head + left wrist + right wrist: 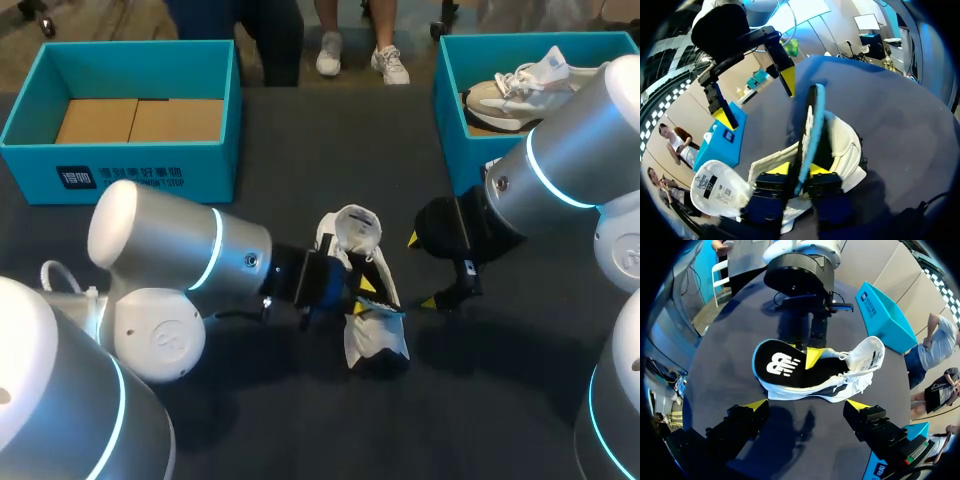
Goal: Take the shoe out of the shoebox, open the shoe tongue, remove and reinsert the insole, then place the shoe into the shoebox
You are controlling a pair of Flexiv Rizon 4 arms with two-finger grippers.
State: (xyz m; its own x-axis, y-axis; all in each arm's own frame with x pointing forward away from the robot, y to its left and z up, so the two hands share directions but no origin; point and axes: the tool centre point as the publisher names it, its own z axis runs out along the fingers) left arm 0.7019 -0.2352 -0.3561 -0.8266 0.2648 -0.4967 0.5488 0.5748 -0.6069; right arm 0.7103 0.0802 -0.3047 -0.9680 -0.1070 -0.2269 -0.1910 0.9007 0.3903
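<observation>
A white and black shoe (pixel 352 340) lies on the dark table between my two arms, its white tongue (pixel 357 228) folded open toward the far side. The black insole (pixel 378 297) with a blue edge stands on its edge, partly out of the shoe. My left gripper (pixel 366 294) is shut on it. In the left wrist view the insole (pixel 812 115) rises between the yellow tips of the left gripper (pixel 799 170) above the shoe (pixel 847 150). My right gripper (pixel 420 271) hangs open just right of the shoe. In the right wrist view the right gripper (pixel 807 404) faces the insole (pixel 780 365) and shoe (pixel 845 385).
A teal shoebox (pixel 452 110) at the back right holds another light shoe (pixel 520 90). A second teal box (pixel 130 165) with a cardboard floor stands at the back left. Dark tabletop lies bare in front of the shoe.
</observation>
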